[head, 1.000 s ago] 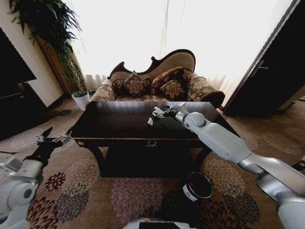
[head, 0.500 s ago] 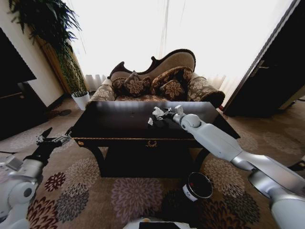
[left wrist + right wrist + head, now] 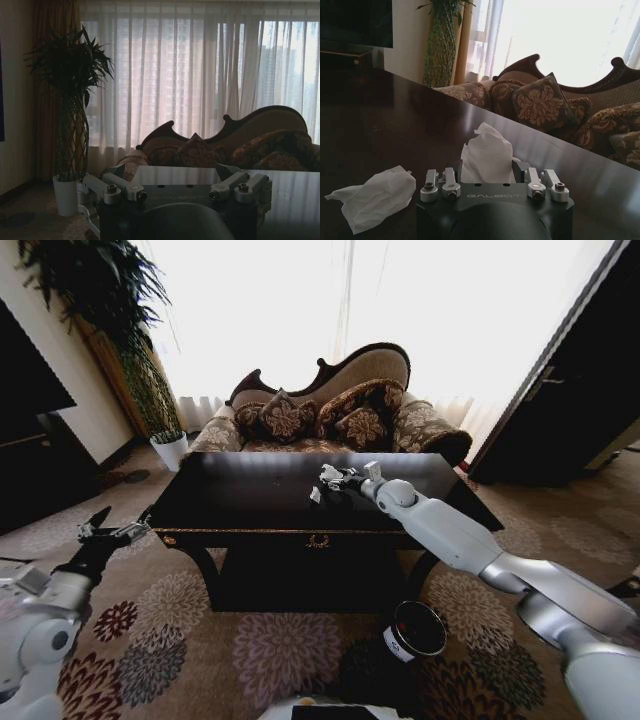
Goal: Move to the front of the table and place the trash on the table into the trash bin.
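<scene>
Robot parked at the front long edge of the glossy black rectangular wooden tabletop (image 3: 240, 502).

Right arm reaches forward, elbow low near the front right corner, forearm angled up and inward to mid-table. Right end effector (image 3: 333, 478) sits just above the surface, roughly level with it, pointing toward the patterned brown sofa (image 3: 330, 410).

Key relation: in the right wrist view a crumpled white paper tissue (image 3: 487, 159) stands upright directly between the fingers, rising above the body of the right end effector (image 3: 487, 176). Fingers bracket it on both sides; whether the pads actually press the paper cannot be told, as the body hides the tips. The tissue's long axis reads near vertical, so the fingers would close across its narrow waist.

A second crumpled white paper scrap (image 3: 372, 196) lies flat on the tabletop beside the end effector, on the robot's left of it and nearer the front edge, apart from the first. In the head view it shows as a small white fleck (image 3: 315, 495) just short of the gripper.

The right arm is far nearer both scraps. The small black cylindrical trash bin with a white label (image 3: 412, 632) stands on the patterned carpet below the table's front right, under the right forearm.

Left arm held low, off the table's left front corner; left end effector (image 3: 104, 531) is spread apart, holding nothing.
</scene>
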You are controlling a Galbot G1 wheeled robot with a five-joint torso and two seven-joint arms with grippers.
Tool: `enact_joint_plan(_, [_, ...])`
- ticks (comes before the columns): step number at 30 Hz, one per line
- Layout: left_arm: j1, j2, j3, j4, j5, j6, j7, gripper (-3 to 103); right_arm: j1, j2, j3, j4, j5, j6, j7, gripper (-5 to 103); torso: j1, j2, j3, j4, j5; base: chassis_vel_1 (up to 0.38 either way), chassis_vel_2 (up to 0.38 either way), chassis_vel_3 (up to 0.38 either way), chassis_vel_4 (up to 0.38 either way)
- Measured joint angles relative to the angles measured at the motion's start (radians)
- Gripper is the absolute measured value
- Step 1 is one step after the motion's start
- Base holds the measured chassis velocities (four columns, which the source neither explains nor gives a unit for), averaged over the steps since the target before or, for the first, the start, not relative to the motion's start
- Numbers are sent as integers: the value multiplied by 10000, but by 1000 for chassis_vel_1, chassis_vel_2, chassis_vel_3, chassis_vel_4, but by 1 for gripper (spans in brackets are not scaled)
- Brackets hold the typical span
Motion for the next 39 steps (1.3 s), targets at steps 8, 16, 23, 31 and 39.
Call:
enact_joint_plan(8, [-22, -17, 59, 14, 0, -5, -1, 100, -20, -198, 42, 186, 71, 59, 8, 32, 0, 1, 0, -1, 0, 0, 0, 0, 0])
enact_joint_plan(16, [35, -41, 72, -62, 8, -6, -3, 100, -186, -352, 322, 486, 216, 135, 113, 5, 0, 1, 0, -1, 1, 0, 0, 0, 0])
enact_joint_plan(23, [-25, -28, 150, 54, 11, -7, -15, 100, -625, -862, 1155, 1549, 662, 238, 633, 0, 0, 1, 0, 1, 1, 0, 0, 0, 0])
enact_joint_plan(31, [-276, -91, 600, 271, 134, -11, -42, 100, -2420, -2237, 3258, 3528, 1005, 153, 1106, 0, -1, 1, 0, -7, 1, 0, 0, 0, 0])
enact_joint_plan(39, [-670, -93, 1178, 458, 222, -16, -37, 100, -5913, -3729, 6953, 5663, 1036, 411, 1126, 0, -2, 2, -2, -5, 0, 0, 0, 0, 0])
